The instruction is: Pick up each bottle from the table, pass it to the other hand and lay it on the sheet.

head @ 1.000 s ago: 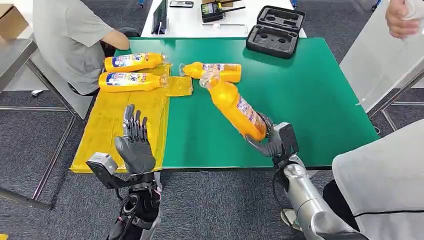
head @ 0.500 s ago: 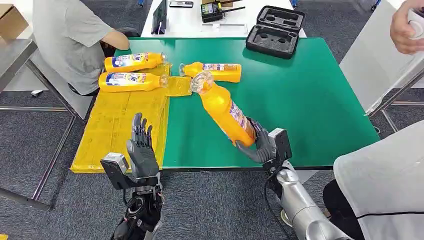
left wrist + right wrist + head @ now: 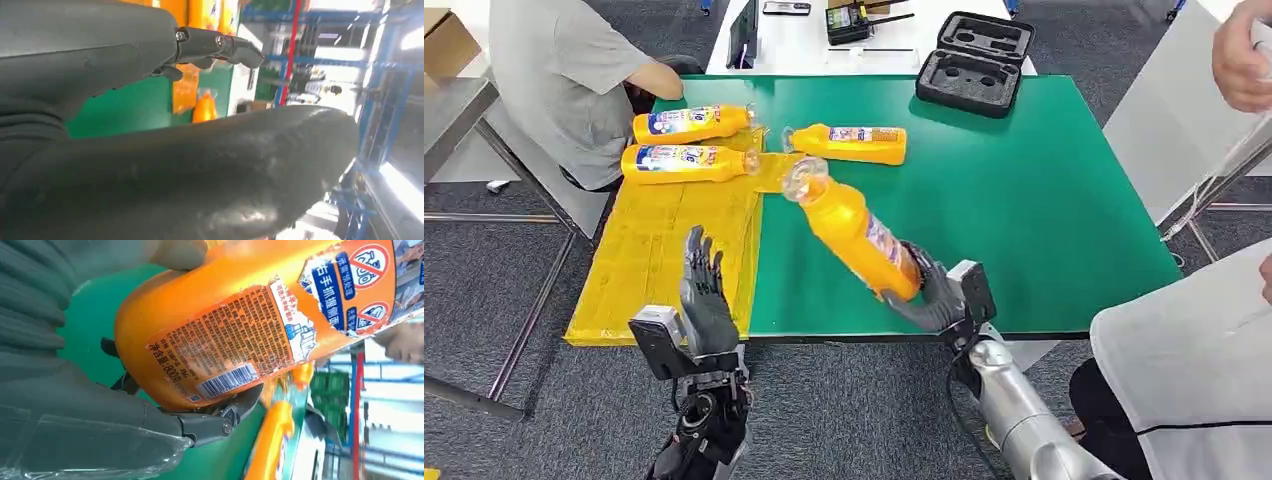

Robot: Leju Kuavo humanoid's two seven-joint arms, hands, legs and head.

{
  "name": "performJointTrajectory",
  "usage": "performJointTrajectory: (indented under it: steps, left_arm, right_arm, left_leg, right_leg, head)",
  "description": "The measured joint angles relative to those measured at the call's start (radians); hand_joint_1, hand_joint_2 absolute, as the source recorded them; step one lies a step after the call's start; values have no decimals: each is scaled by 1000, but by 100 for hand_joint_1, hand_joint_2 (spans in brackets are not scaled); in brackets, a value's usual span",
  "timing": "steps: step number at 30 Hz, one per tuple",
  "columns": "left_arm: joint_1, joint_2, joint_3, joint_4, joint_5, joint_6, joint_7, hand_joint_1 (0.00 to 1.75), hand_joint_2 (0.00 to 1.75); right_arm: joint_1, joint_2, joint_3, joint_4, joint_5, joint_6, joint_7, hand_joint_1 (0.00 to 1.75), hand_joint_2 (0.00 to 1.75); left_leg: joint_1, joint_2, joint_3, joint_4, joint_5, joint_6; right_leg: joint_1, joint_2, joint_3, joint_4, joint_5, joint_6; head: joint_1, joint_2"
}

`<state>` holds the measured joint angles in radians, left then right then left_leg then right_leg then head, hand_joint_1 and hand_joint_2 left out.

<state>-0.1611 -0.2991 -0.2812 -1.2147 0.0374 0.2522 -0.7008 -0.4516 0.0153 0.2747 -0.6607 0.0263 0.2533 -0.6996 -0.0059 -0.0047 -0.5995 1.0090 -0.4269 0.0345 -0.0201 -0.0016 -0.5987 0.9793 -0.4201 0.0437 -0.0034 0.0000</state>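
Note:
My right hand grips the base of an orange bottle with a clear cap; it is held above the green table, tilted with the cap toward the yellow sheet. The right wrist view shows the bottle's label close up inside that hand. My left hand is raised at the table's near edge, over the sheet's near corner, fingers apart and empty. Two bottles lie on the sheet's far end. A third bottle lies on the table beside the sheet.
A black foam-lined case lies open at the table's far edge. A person in grey sits at the far left, another person stands at the near right, and a person's hand is at the top right.
My right hand has carried the bottle leftward toward the sheet and my left hand. The left hand has come down a little.

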Motion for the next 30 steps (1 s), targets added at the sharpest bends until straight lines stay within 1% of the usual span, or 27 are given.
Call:
performJointTrajectory:
  steps: [5,6,8,12,14,16,24,30]
  left_arm:
    - [-8,6,-65,-24,-35,106,0,0,0]
    - [-12,11,-88,-25,-52,149,0,0,0]
    - [-24,20,-153,-22,-72,250,0,0,0]
    - [-45,36,-281,3,-90,388,0,0,0]
    - [-56,46,-328,18,-113,401,0,0,0]
    - [-60,50,-346,30,-154,404,0,0,0]
    - [-72,55,-347,84,-268,407,0,0,0]
    - [-99,55,-344,153,-233,407,-2,0,0]
  right_arm:
    - [0,23,17,16,0,15,0,175,175]
    - [1,27,21,19,-1,24,0,175,175]
    - [2,38,25,24,-2,31,0,175,175]
    - [-1,59,31,35,1,32,0,175,175]
    - [-5,66,31,42,1,35,0,175,175]
    - [-9,73,31,48,0,35,0,175,175]
    - [-13,84,32,56,-8,35,0,175,175]
    - [-28,88,42,56,29,16,0,175,175]
  left_leg:
    - [0,0,0,0,0,0]
    - [0,0,0,0,0,0]
    - [0,0,0,0,0,0]
    - [0,0,0,0,0,0]
    - [0,0,-1,0,0,0]
    - [0,0,0,0,0,0]
    - [0,0,0,0,0,0]
    - [0,-1,-1,0,0,0]
  right_leg:
    - [0,0,0,0,0,0]
    - [0,0,0,0,0,0]
    - [0,0,0,0,0,0]
    - [0,0,0,0,0,0]
    - [0,0,0,0,0,0]
    - [0,0,0,0,0,0]
    - [0,0,0,0,0,0]
    - [0,0,0,0,0,0]
  head:
    - [0,0]
    - [0,0]
    - [0,0]
    - [0,0]
    - [0,0]
    - [0,0]
    - [0,0]
    - [0,0]
